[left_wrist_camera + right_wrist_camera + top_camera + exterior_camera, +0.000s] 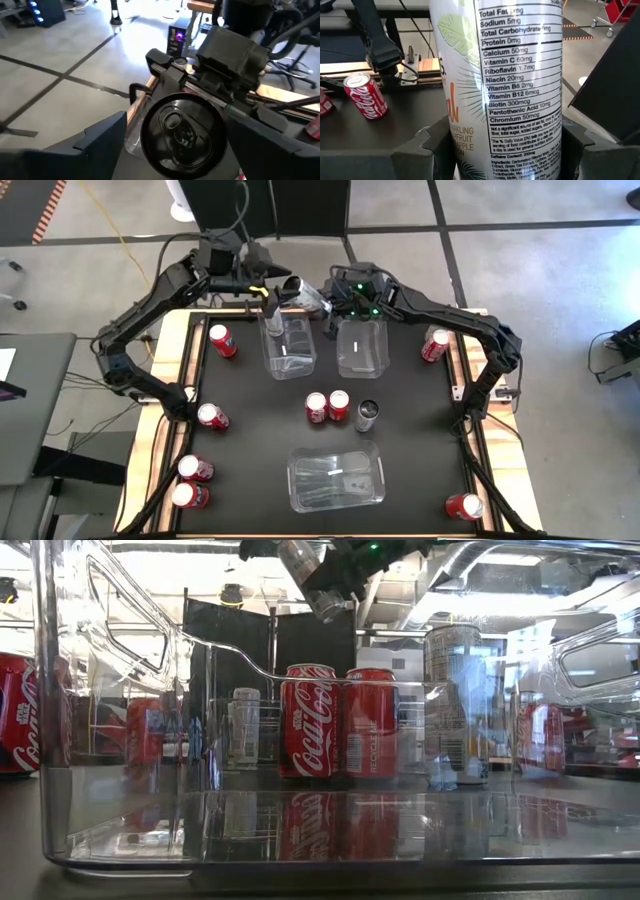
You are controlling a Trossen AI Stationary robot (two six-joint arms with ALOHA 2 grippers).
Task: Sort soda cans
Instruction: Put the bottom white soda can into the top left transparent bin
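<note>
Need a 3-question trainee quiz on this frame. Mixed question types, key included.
1. True or false: the right end effector is gripping a red can.
2. How many clear bins show in the high view?
3. The two upright red cans in the middle of the high view are: A) side by side, outside any bin; B) stacked one on the other; C) inside a bin.

Key:
1. False. It holds a silver can with a nutrition label.
2. Three.
3. A.
</note>
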